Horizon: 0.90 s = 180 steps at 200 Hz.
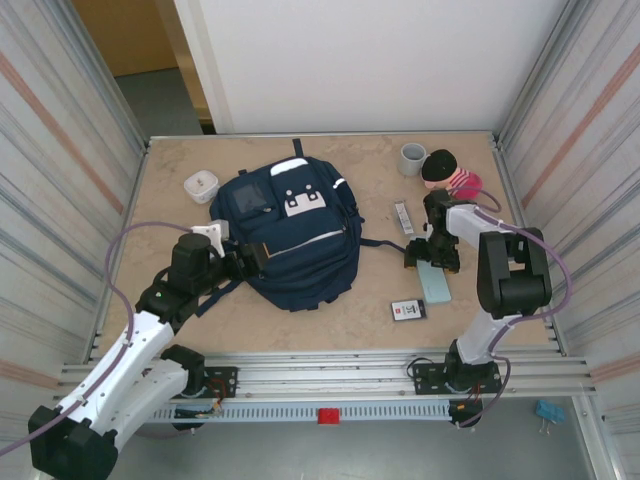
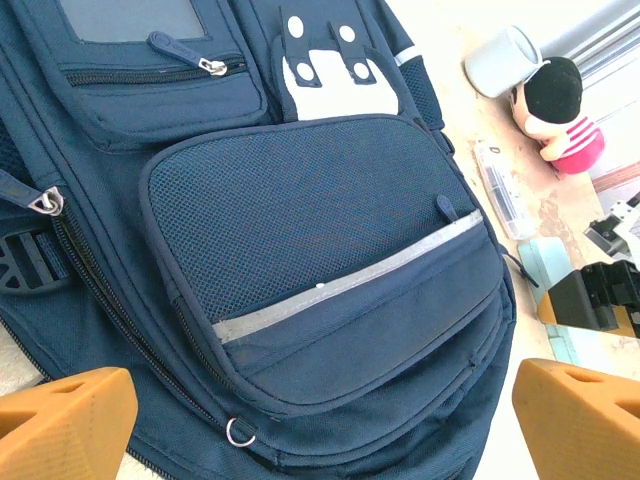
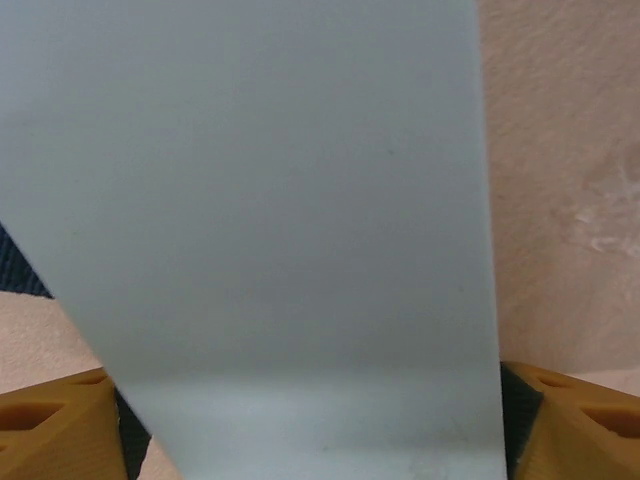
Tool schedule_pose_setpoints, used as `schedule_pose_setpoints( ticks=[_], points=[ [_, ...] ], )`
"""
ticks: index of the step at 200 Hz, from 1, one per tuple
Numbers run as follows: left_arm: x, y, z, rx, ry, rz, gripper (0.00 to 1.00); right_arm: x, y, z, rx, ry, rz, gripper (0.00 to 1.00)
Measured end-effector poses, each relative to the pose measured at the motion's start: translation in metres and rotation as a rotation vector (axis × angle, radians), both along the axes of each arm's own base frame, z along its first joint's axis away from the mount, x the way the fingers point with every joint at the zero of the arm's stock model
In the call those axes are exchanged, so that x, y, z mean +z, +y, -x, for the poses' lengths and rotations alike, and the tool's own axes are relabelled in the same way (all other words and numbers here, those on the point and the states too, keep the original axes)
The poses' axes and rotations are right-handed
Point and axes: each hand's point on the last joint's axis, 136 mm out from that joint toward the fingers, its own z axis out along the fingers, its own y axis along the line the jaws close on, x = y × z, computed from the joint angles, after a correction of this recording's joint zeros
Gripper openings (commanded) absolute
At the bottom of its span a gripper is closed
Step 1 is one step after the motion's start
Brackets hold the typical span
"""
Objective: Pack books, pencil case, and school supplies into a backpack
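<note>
The navy backpack (image 1: 295,235) lies flat with its front pocket up. My left gripper (image 1: 250,258) hovers open at its left side, and both orange fingertips frame the lower pocket (image 2: 325,420) without touching it. A thin pale teal book (image 1: 436,285) lies flat on the table to the right. My right gripper (image 1: 432,260) is down over its far end. It stands open, a finger on each side, and the book's (image 3: 280,200) edges lie close to both pads. A grey-white bar (image 1: 403,217) and a black rectangle with a white label (image 1: 408,309) lie nearby. The pencil case is the grey-white bar.
A grey cup (image 1: 412,158) and a doll with black hair and a pink striped body (image 1: 450,172) stand at the back right. A rounded white box (image 1: 201,185) sits left of the backpack. Metal walls close in both sides.
</note>
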Motion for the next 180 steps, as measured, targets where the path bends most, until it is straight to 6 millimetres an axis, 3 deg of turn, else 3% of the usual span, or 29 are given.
schedule_pose_setpoints(
  ticks=[68, 110, 130, 163, 180],
  points=[
    [-0.007, -0.003, -0.006, 0.0, 0.019, -0.008, 0.96, -0.002, 0.001, 0.001, 0.021, 0.009, 0.003, 0.57],
    [-0.013, -0.008, -0.008, -0.04, 0.014, -0.045, 0.94, 0.007, 0.0, 0.003, 0.007, -0.024, -0.007, 0.55],
    [-0.007, -0.02, -0.007, -0.116, -0.026, -0.093, 0.93, 0.035, -0.005, -0.002, -0.047, -0.123, -0.049, 0.53],
    [0.012, -0.057, -0.005, -0.326, -0.156, -0.229, 0.92, 0.114, -0.022, -0.014, -0.178, -0.41, -0.189, 0.52],
    [0.014, -0.078, -0.006, -0.437, -0.207, -0.314, 0.92, 0.144, -0.017, -0.015, -0.198, -0.523, -0.27, 0.53]
  ],
)
